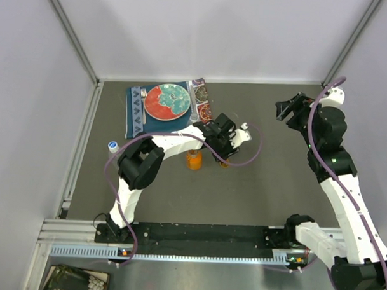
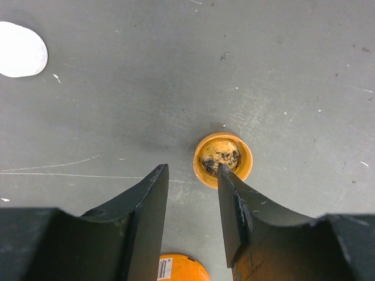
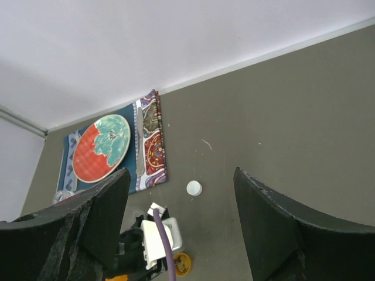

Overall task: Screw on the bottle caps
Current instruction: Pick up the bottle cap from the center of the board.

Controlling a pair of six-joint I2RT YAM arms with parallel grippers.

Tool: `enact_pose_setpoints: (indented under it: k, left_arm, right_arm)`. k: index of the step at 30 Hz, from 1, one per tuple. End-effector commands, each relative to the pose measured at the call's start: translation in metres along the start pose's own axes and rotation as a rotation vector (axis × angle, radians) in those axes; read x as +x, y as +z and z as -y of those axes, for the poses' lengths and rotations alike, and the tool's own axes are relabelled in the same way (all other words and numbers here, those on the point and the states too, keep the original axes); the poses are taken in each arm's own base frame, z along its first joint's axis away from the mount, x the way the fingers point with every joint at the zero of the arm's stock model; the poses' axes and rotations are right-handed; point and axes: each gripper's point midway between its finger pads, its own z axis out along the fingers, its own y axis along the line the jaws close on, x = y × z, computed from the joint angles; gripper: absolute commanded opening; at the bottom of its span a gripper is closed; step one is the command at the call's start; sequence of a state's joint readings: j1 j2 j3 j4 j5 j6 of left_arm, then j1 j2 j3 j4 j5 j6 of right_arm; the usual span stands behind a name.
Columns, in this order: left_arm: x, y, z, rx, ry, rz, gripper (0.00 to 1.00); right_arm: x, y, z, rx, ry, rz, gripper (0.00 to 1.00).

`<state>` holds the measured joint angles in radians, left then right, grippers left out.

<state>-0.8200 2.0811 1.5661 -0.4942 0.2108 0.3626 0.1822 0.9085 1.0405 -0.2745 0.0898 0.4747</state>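
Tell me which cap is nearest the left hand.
The orange cap, open side up right in front of the left hand; the white cap lies well off.

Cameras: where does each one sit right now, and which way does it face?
Top external: above and behind the robot, looking down on the table; both arms show, left gripper mid-table, right gripper far right.
Left wrist: looks straight down between its open fingers at the orange cap, open side up.
Right wrist: angled across the table toward the plate by the far wall; its open fingers frame the view.
Shared: both wrist views show the orange cap and a white cap.
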Motion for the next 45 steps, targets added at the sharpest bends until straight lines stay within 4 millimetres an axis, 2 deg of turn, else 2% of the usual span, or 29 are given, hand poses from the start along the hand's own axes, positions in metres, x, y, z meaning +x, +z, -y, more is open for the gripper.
enact_pose_setpoints:
  k: [1, 13, 28, 30, 32, 33, 34, 36, 40, 43, 45]
  left_arm:
    - [-0.016, -0.012, -0.003, -0.014, 0.023, 0.061, 0.45]
    - [-0.013, 0.003, -0.014, -0.055, 0.040, 0.056, 0.45]
    - [0.009, 0.026, -0.008, -0.023, 0.038, 0.002, 0.43]
    - [0.012, 0.029, -0.008, -0.022, 0.041, -0.006, 0.39]
    - [0.013, 0.029, -0.007, -0.014, 0.040, -0.012, 0.24]
    - [0.013, 0.029, -0.007, -0.012, 0.040, -0.013, 0.20]
    - [0.013, 0.028, -0.006, -0.009, 0.038, -0.013, 0.09]
    - [0.010, 0.023, -0.005, -0.007, 0.032, -0.014, 0.00]
    - [0.000, 0.005, -0.002, 0.000, 0.019, 0.010, 0.00]
    - [-0.014, -0.017, 0.006, 0.023, -0.002, 0.045, 0.00]
    - [-0.033, -0.041, 0.012, 0.047, -0.011, 0.103, 0.00]
  right_arm:
    - [-0.012, 0.000, -0.009, -0.045, 0.017, 0.037, 0.72]
    - [-0.008, 0.002, -0.018, -0.092, 0.030, 0.020, 0.72]
    - [-0.013, 0.002, -0.020, -0.100, 0.038, 0.031, 0.71]
    - [-0.014, 0.001, -0.022, -0.104, 0.042, 0.034, 0.71]
    - [-0.015, 0.000, -0.027, -0.128, 0.043, 0.030, 0.71]
    - [-0.016, 0.000, -0.028, -0.132, 0.046, 0.031, 0.71]
    - [-0.015, 0.001, -0.029, -0.136, 0.049, 0.027, 0.71]
    - [-0.017, 0.000, -0.031, -0.143, 0.052, 0.030, 0.70]
    - [-0.016, 0.000, -0.034, -0.160, 0.056, 0.026, 0.69]
    - [-0.019, -0.002, -0.037, -0.179, 0.045, 0.032, 0.68]
    - [-0.024, -0.003, -0.041, -0.199, 0.027, 0.045, 0.69]
